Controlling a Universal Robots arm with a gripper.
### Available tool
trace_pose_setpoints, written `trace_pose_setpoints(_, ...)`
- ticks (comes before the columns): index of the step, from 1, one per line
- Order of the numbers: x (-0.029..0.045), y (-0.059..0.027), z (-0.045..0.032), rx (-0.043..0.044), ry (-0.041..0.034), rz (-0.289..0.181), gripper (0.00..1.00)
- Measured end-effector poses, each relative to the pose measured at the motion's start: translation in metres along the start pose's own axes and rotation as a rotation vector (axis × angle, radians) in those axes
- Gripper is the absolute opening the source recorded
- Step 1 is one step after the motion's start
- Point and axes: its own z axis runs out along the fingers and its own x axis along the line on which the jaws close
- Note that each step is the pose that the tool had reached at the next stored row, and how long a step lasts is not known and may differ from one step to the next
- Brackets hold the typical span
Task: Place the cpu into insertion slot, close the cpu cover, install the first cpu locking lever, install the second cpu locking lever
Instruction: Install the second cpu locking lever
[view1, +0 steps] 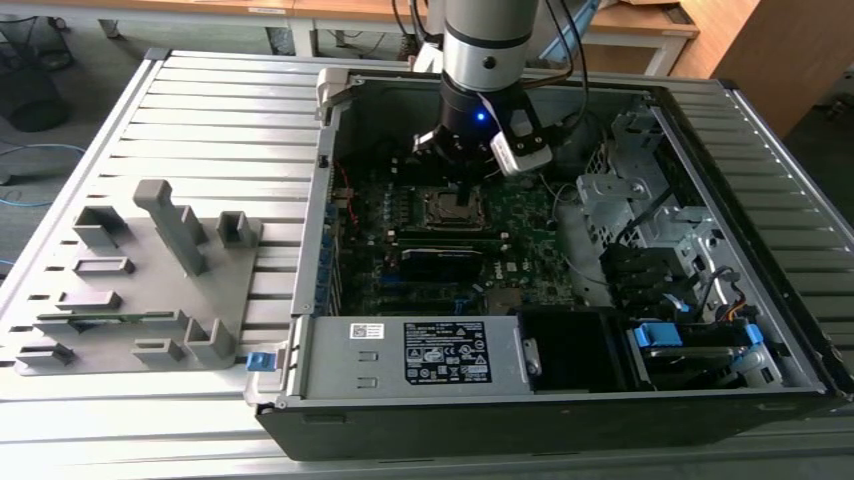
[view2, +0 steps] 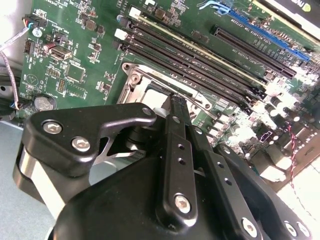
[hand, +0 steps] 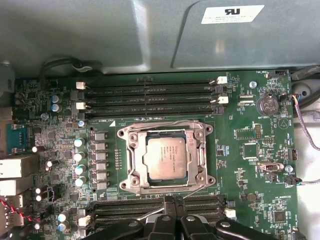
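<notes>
Green motherboard (hand: 240, 150) inside the open grey computer case (view1: 747, 150) fills our view, and on it the square black insertion slot (hand: 131, 150) already carries the dull silver-grey square cpu (hand: 166, 159), the thin silvery cpu cover (hand: 199, 155) closed around it. Our black pincer (hand: 172, 212), fingers pressed together on nothing, hovers just beside a thin wire locking lever (hand: 155, 212). We judge the lever springy and slippery, best pushed near its free end.

Insertion slot (view2: 150, 92) partly behind gripper (view2: 176, 102)

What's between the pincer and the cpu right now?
In the first wrist view, the cpu cover edge and a thin wire locking lever lie between the pincer and the cpu.
</notes>
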Motion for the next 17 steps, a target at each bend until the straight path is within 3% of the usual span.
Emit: trace_pose_setpoints(17,-0.0003,-0.0057,0.0001,0.0004,-0.0001,0.0,0.1)
